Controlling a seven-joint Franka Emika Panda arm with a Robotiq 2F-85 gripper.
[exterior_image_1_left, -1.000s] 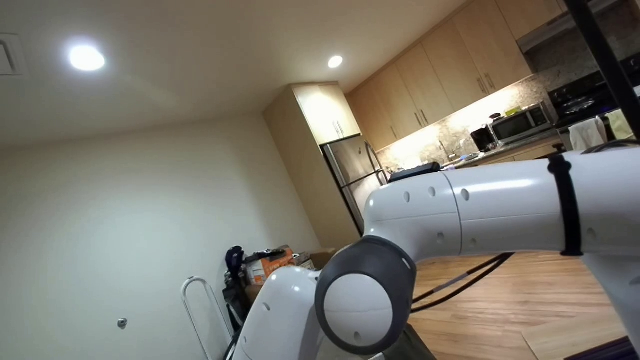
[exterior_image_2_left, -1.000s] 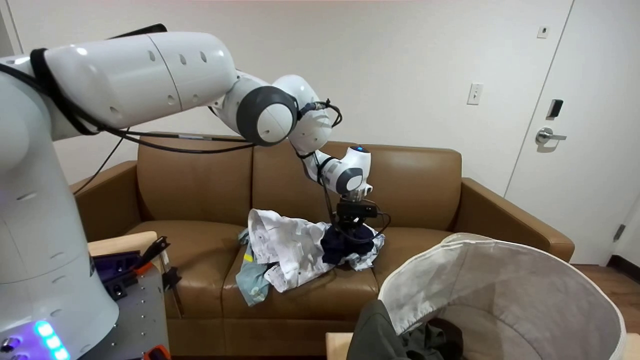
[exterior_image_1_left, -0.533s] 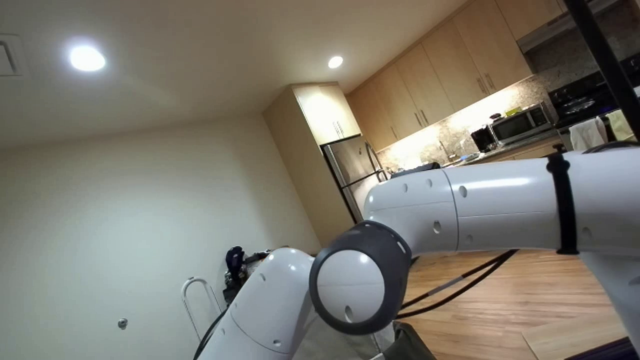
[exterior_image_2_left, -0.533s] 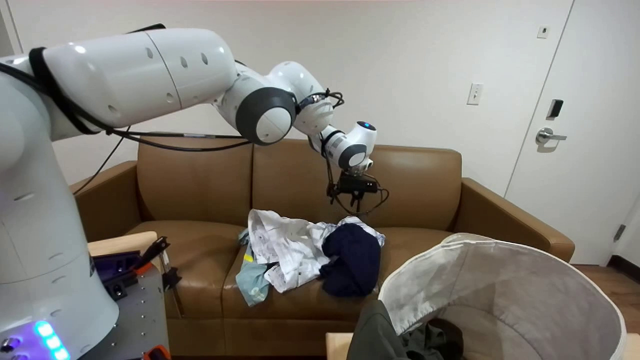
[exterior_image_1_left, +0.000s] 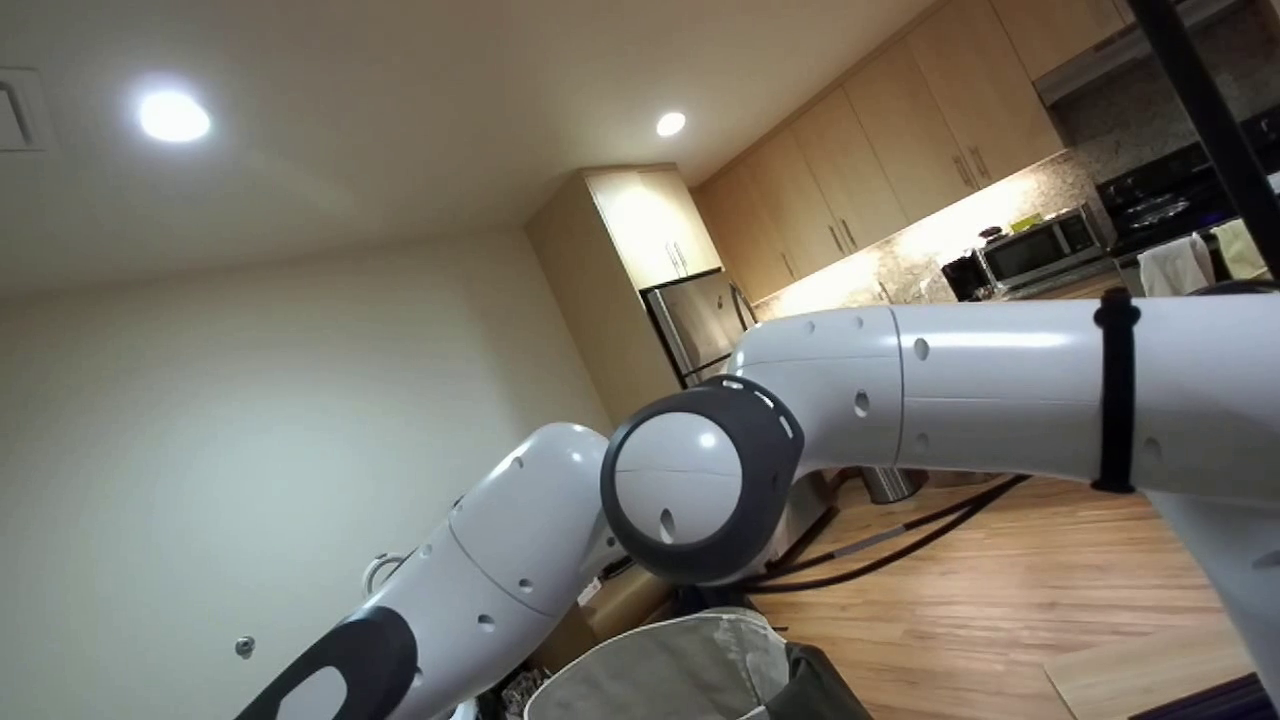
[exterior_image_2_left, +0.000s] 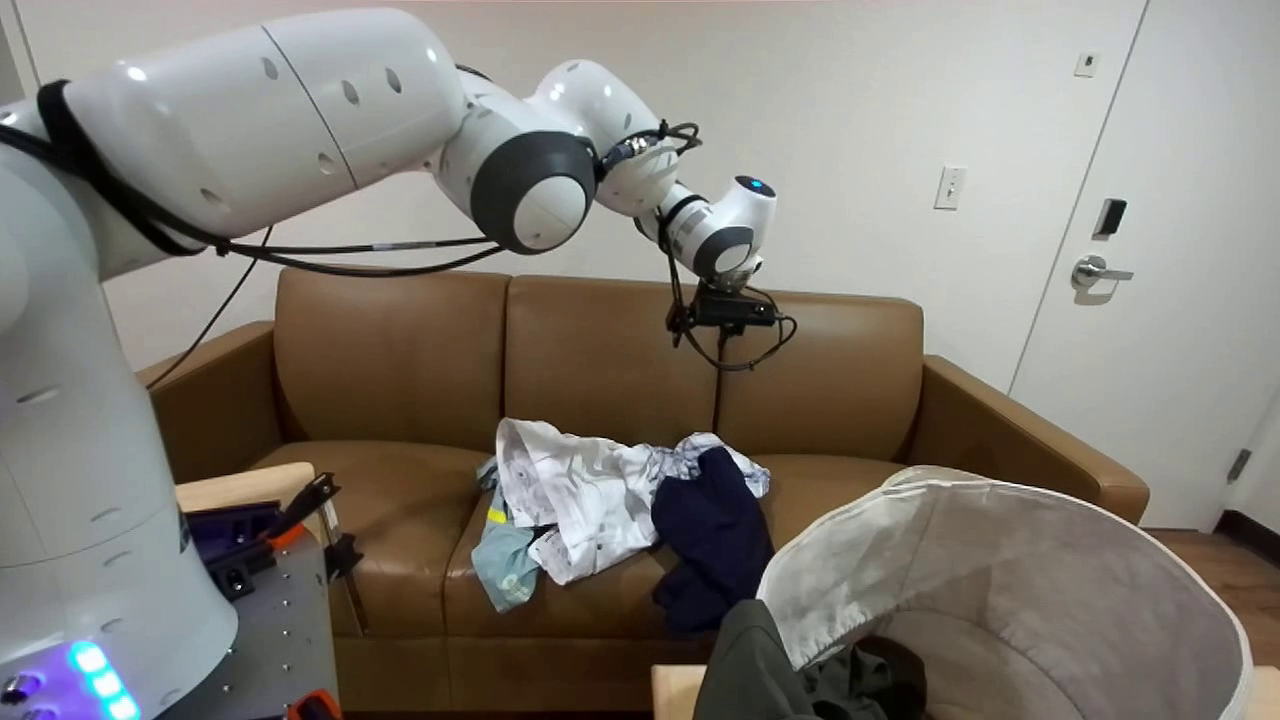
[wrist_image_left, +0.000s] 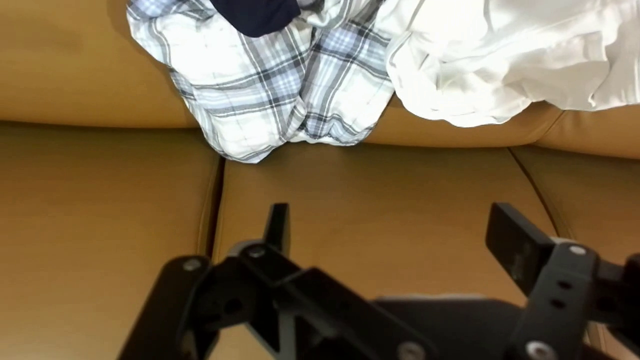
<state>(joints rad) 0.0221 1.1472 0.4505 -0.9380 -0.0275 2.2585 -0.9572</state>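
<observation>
The gripper (wrist_image_left: 390, 225) is released: in the wrist view its jaws stand wide apart, with the sofa (wrist_image_left: 360, 200) behind the gap. The navy garment (exterior_image_2_left: 712, 540) lies on the sofa seat, right of lower centre in an exterior view, well below the gripper; its folds conceal its type, and the wrist view admits only one corner, cropped by the top edge. It overlaps the plaid garment (wrist_image_left: 250, 90), upper left in the wrist view, which is likewise cropped. The white garment (wrist_image_left: 500, 60) runs off at upper right. In an exterior view it partly covers the light-blue garment (exterior_image_2_left: 505, 560), whose yellow patch is too small to identify. The hamper (exterior_image_2_left: 1010, 540), at the bottom of both exterior views, is cut off by the lower edge; whether the dark grey-green fabric (exterior_image_2_left: 745, 665) at its side is separate cannot be determined. Any print on the microwave (exterior_image_1_left: 1035, 255), at upper right in an exterior view, is illegible. I see the microwave and refrigerator (exterior_image_1_left: 705, 320) where the arm (exterior_image_1_left: 530, 520) leaves the frame at lower left, gripper included; the door (exterior_image_2_left: 1170, 380) appears in an exterior view where the gripper, right of centre, is too dark for its fingers to be distinguished.
</observation>
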